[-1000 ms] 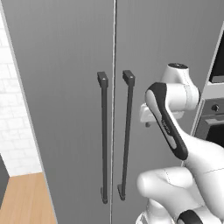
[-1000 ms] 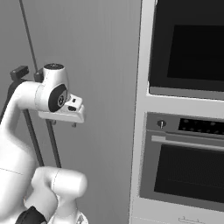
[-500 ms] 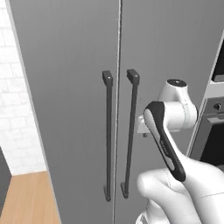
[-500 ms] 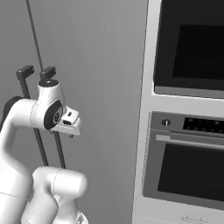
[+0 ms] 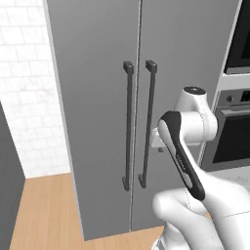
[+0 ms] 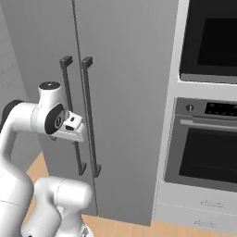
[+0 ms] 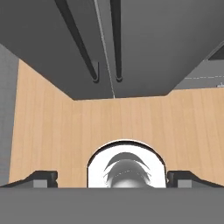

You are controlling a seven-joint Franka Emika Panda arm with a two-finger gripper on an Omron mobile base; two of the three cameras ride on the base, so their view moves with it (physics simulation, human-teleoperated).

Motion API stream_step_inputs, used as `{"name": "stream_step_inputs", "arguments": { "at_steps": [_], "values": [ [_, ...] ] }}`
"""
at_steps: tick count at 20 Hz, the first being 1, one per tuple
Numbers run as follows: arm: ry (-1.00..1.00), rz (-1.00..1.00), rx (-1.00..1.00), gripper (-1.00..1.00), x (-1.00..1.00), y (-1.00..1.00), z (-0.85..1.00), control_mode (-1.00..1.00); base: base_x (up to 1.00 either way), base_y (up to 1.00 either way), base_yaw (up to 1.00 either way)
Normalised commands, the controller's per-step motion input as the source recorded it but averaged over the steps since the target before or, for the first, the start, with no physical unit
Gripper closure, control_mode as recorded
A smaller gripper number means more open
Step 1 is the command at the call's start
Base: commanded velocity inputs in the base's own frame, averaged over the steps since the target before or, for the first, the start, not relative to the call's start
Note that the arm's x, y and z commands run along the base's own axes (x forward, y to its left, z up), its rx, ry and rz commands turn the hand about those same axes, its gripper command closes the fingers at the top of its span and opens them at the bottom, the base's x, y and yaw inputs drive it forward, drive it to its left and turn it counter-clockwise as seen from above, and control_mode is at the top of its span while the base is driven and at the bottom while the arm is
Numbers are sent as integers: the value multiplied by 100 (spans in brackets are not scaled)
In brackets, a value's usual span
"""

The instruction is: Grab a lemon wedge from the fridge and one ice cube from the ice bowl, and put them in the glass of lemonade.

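Observation:
The fridge [image 5: 93, 97] stands with both grey doors shut, and its two dark bar handles [image 5: 129, 127] [image 5: 148, 122] meet at the middle seam. My gripper [image 6: 74, 137] hangs in front of the right door at mid-handle height, pointing down at the floor. In the hand view its fingertips [image 7: 41, 177] stand wide apart with nothing between them, so it is open. The fridge's lower edge [image 7: 153, 39] and the handle ends [image 7: 116, 74] lie ahead in that view. The lemon wedge is hidden behind the shut doors. The ice bowl and the glass of lemonade are out of view.
Right of the fridge a black-fronted wall oven [image 6: 210, 41] sits above a second oven [image 6: 203, 152], with white drawers [image 6: 203, 206] below. A white brick wall [image 5: 24, 97] and a dark panel [image 5: 7, 185] stand left of the fridge. Wooden floor [image 7: 65, 131] lies in front.
The whole picture has shifted, so the base has moved and the fridge now sits further right in the left base view. The hand has dropped lower in front of the handles.

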Motion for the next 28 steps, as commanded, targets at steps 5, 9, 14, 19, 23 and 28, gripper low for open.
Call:
{"name": "stream_step_inputs", "arguments": {
  "at_steps": [5, 9, 14, 19, 23, 28],
  "values": [
    [0, 0, 0, -100, 0, 0, 0, 100, -47, 0, -1],
    [0, 0, 0, -100, 0, 0, 0, 100, -10, 4, 0],
    [0, 0, 0, -100, 0, 0, 0, 100, 0, 0, 0],
    [-10, 0, 0, -100, -10, 0, 11, -100, 0, 0, 0],
    [-62, 1, -5, -100, -45, 4, 61, -100, 0, 0, 0],
    [-45, 0, -5, -100, -34, 1, 54, -100, 0, 0, 0]
  ]
}}
